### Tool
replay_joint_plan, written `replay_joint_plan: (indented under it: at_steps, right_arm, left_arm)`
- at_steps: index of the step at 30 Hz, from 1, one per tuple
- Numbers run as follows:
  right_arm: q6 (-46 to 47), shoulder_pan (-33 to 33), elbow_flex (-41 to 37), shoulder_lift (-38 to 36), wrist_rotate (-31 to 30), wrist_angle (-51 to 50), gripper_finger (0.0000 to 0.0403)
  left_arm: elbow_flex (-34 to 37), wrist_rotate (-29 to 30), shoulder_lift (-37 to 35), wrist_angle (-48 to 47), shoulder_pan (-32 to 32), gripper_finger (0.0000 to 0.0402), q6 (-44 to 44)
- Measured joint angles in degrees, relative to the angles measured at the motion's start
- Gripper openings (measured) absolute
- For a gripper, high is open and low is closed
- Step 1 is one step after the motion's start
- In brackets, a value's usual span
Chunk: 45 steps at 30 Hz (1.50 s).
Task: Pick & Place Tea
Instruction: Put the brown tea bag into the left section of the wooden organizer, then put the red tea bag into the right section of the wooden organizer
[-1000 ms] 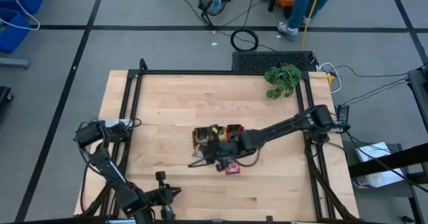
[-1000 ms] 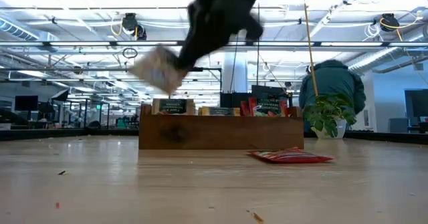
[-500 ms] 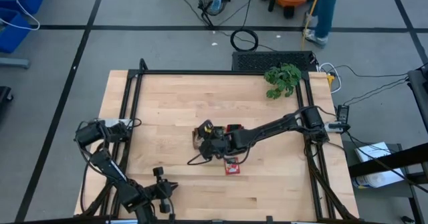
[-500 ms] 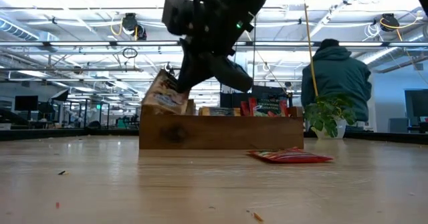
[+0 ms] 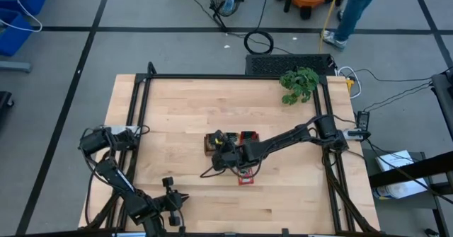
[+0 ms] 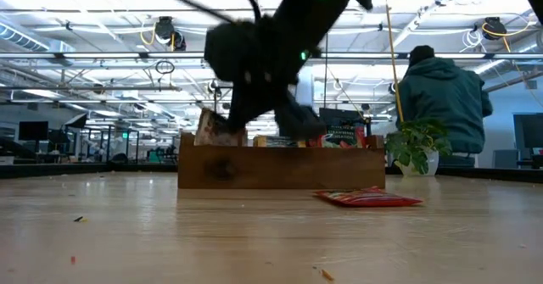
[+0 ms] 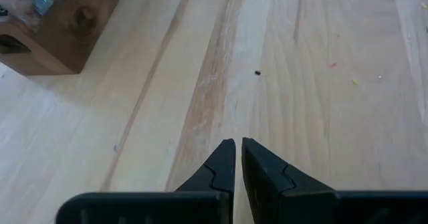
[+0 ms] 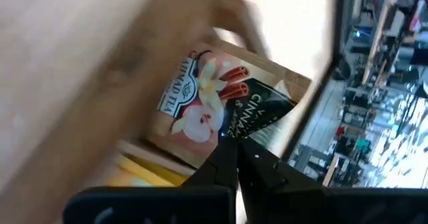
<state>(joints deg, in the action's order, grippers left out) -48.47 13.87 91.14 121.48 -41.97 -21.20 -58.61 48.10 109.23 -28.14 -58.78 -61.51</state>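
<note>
Tilting sachet (image 8: 221,107) over tray (image 6: 280,167)

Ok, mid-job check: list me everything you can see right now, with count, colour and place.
Held tea sachet: one, tan with dark label, pinched in the right fingers over the tray's end compartment.
Tea sachet on table: one, red, lying flat just in front of the tray.
Tray: one, brown wood, mid-table, more sachets standing in it.
Plant: one, leafy green, far right corner of the table.
Table: one, light wood, black frame.
Person: one, teal jacket, beyond the table.
Left gripper: fingers nearly together, holding nothing, near corner of the table.
Right gripper: fingers shut on the held sachet.
</note>
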Motion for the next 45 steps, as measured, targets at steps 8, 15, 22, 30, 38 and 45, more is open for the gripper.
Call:
replay_joint_plan:
  at_steps: [8,15,22,30,38,45]
  right_arm:
    - [-3.2,0.5,0.0,4.8,-1.3,0.2,0.0]
    - [-1.9,0.5,0.0,2.8,-0.5,0.4,0.0048]
    - [1.9,0.6,-0.1,0.7,-1.0,2.4,0.0142]
    - [3.1,1.9,-0.1,-1.8,-9.5,2.2,0.02]
    - [23.6,8.3,-0.1,-15.5,-19.9,-15.9,0.0162]
    - [63.0,16.3,-5.4,-30.1,9.8,-24.2,0.002]
  left_arm:
    - [0.0,-0.1,0.0,1.2,0.0,0.0035,1.1]
    - [0.0,-0.3,0.0,1.4,0.0,0.0035,1.3]
    - [0.0,-0.7,0.0,1.5,0.0,0.0035,0.9]
    - [-0.1,-1.3,0.0,1.9,0.0,0.0035,1.0]
    - [-0.1,-2.1,0.0,2.7,0.0,0.0035,1.4]
    - [-2.7,-2.3,-0.1,3.0,1.4,0.0035,3.7]
